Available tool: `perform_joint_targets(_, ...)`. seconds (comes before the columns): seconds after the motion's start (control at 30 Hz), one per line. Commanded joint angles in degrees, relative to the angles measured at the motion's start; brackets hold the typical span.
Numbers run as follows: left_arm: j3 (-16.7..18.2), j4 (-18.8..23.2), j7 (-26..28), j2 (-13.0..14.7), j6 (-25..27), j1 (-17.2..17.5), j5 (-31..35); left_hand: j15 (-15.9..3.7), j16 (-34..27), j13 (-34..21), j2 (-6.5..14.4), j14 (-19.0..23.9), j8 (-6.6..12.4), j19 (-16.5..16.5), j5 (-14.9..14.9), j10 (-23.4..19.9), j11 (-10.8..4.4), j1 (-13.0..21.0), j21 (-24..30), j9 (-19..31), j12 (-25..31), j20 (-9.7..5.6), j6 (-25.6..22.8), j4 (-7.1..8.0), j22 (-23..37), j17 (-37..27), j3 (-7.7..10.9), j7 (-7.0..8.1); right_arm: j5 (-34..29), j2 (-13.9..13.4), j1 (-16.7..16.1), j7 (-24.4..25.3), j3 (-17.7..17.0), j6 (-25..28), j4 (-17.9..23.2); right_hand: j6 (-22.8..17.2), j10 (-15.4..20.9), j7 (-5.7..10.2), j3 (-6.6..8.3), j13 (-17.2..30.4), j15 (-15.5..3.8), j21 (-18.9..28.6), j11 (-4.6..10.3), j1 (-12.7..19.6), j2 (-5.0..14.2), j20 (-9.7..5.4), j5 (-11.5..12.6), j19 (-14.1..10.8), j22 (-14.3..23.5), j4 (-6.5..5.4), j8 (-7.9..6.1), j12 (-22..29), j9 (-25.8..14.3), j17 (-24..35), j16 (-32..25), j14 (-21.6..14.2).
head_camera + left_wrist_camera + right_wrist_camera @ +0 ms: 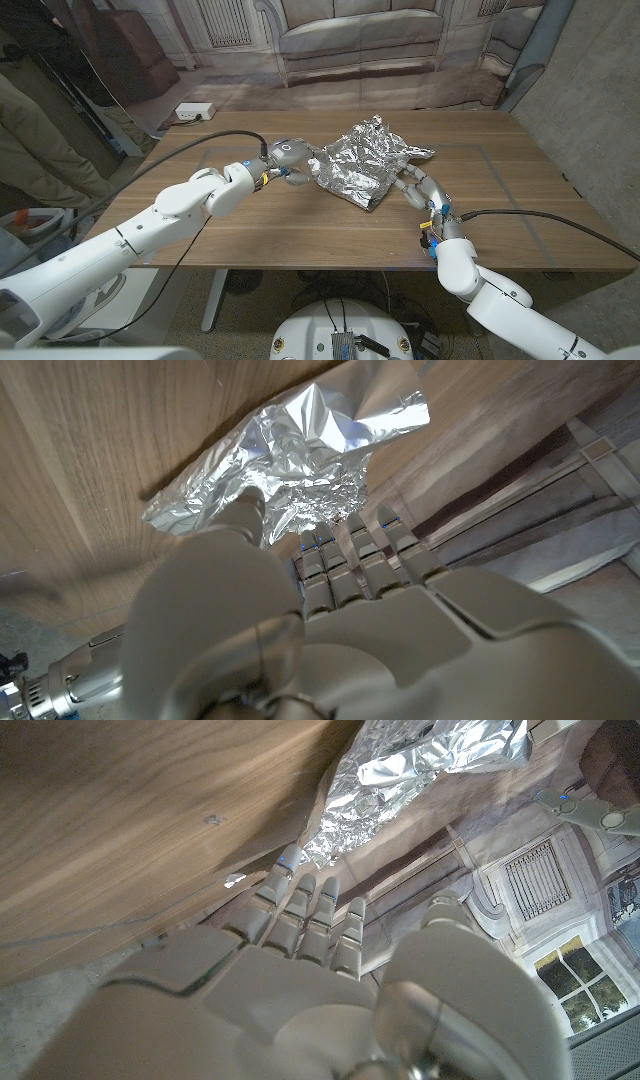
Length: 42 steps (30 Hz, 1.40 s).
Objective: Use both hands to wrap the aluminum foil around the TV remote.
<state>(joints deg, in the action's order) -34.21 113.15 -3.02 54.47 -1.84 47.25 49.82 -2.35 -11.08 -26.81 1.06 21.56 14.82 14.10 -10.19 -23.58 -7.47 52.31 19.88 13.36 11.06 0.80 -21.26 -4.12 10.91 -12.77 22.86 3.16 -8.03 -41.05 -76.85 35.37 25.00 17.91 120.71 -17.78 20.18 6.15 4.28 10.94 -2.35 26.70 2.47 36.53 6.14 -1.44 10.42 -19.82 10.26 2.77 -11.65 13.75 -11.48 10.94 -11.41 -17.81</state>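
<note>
A crumpled sheet of aluminum foil (365, 160) lies bunched into a lumpy bundle at the table's middle. The TV remote is hidden, with no part of it showing outside the foil. My left hand (290, 160) is at the bundle's left side. In the left wrist view its thumb (247, 515) lies on the foil (300, 455) and its fingers (360, 545) reach to the crumpled edge, without pinching it. My right hand (415, 186) is at the bundle's near right corner. Its straight fingers (300, 895) touch the foil (400, 775) edge, with the thumb held apart.
The wooden table (500, 215) has bare room on both sides of the foil. A white power strip (194, 111) lies on the table's far left corner. A sofa backdrop (360, 40) stands behind the table. A person's legs (40, 130) are at the left.
</note>
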Motion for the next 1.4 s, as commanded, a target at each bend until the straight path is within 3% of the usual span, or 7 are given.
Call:
perform_joint_targets(0.03, -4.05, -4.00, -0.28, -2.21, -2.82, -2.12, 5.67, -1.88, -0.21, 0.03, -0.23, 0.09, -0.03, 0.25, -0.33, 0.00, -0.26, 0.49, 0.00, 0.19, 0.22, -0.84, 0.06, -0.41, 0.11, -0.03, 0.09, 0.06, 0.21, 0.30, -0.81, 0.22, -0.55, 0.14, 0.55, 0.20, -0.07, 0.16, 0.03, 0.18, -0.36, -0.24, -0.25, -0.39, -0.05, -0.15, -0.23, -0.46, 0.21, 0.37, 0.00, 0.01, -0.13, 0.14, 0.18, -0.05)
perform_joint_targets(0.57, -9.94, -13.22, 4.99, -8.44, -5.28, -6.61, 9.81, -3.25, -1.13, 0.80, 0.53, 2.07, 0.87, 1.62, -0.61, -2.47, -0.84, 1.56, 0.20, 0.30, 1.27, -1.63, -2.58, -0.99, 0.00, 0.20, 0.58, 0.70, 0.43, 0.63, -1.14, 0.24, -0.44, 0.20, 0.39, 0.10, 0.24, 0.21, 0.05, 0.18, -0.35, -0.42, -0.25, -0.48, -0.05, -0.12, -0.23, -0.56, 0.22, 0.44, -0.05, 0.09, -0.13, 0.14, 0.13, -0.19)
perform_joint_targets(1.4, -14.04, -19.53, 6.87, -12.22, -6.39, -10.54, 7.13, -3.88, -1.28, 1.58, 0.96, 2.78, 1.31, 2.03, -0.58, -3.88, -1.26, 2.02, 0.02, 0.42, 1.65, -2.09, -4.16, -1.28, -0.06, 0.49, 0.72, 1.22, 1.34, 1.41, -1.68, 0.82, -0.79, -0.38, 0.05, -0.27, 0.59, 0.27, 0.05, 0.19, -0.42, -0.67, -0.22, -0.66, -0.08, -0.12, -0.24, -0.67, 0.23, 0.51, -0.18, 0.16, -0.13, 0.14, 0.09, -0.34)
